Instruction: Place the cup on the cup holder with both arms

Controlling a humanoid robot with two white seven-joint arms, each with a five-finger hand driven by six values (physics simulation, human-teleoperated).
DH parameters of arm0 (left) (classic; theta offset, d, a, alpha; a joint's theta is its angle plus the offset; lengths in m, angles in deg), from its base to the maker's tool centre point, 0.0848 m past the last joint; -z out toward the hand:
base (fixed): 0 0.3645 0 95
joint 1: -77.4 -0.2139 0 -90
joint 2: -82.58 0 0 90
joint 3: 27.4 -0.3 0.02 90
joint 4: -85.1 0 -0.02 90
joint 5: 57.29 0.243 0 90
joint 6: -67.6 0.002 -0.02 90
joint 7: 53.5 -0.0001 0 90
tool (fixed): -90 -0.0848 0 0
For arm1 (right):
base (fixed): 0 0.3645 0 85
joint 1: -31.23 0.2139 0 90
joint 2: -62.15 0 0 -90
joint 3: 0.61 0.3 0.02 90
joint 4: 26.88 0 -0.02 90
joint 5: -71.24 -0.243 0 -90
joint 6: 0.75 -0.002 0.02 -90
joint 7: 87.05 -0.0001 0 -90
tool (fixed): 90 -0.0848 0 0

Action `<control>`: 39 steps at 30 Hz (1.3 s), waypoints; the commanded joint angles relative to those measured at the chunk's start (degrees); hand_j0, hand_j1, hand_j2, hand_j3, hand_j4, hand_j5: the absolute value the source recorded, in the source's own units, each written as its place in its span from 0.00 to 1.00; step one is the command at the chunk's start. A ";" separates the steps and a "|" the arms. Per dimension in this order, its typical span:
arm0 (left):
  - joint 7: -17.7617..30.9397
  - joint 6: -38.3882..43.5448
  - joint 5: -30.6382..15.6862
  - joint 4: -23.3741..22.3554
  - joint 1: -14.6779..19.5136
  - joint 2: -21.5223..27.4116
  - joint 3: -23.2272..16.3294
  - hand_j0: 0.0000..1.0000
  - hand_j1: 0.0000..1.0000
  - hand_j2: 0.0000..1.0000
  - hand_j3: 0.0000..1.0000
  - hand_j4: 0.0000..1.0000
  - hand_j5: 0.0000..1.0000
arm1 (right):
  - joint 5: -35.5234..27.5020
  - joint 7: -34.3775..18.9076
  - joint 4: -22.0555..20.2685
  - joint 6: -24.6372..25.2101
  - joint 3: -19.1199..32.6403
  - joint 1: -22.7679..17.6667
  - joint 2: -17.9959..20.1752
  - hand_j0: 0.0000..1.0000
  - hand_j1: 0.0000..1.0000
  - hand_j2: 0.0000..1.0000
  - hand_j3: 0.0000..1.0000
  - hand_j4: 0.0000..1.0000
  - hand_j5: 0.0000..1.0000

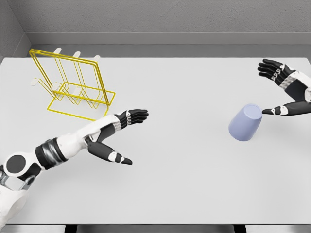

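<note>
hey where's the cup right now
In the head view the lavender cup sits upside down on the white table, right side, beside the right hand's thumb and far from the yellow cup holder.

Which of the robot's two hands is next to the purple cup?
The right hand: its thumb tip reaches the cup. The left hand hovers open, far from it, near the yellow cup holder.

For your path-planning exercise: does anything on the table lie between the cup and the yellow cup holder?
Only the left robot hand, open above the table in front of the cup holder, lies roughly on that line. The cup sits far right, at the right robot hand; the table between is bare.
</note>
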 commanded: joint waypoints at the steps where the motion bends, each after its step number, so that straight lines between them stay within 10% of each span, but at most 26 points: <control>1: 0.00 0.03 -0.42 -0.09 0.00 -0.69 -2.56 1.00 1.00 1.00 1.00 1.00 1.00 | -0.36 0.01 -0.20 0.11 -0.16 0.00 -0.14 1.00 1.00 1.00 1.00 1.00 1.00; 8: 0.00 3.19 -7.02 -4.57 2.55 -3.33 -2.29 1.00 1.00 1.00 1.00 1.00 1.00 | -0.36 0.01 -0.02 0.02 -0.25 -1.32 0.56 1.00 1.00 1.00 1.00 1.00 1.00; 32: 0.00 0.29 -2.80 -11.08 3.96 -8.69 -2.82 1.00 1.00 1.00 1.00 1.00 1.00 | -1.33 0.01 9.82 4.76 0.28 -5.19 -4.10 1.00 1.00 1.00 1.00 1.00 1.00; 39: 0.00 -0.24 4.94 -13.01 4.31 -10.54 -1.50 1.00 1.00 1.00 1.00 1.00 1.00 | -1.24 0.01 10.79 4.94 -0.25 -5.36 -6.12 1.00 1.00 1.00 1.00 1.00 1.00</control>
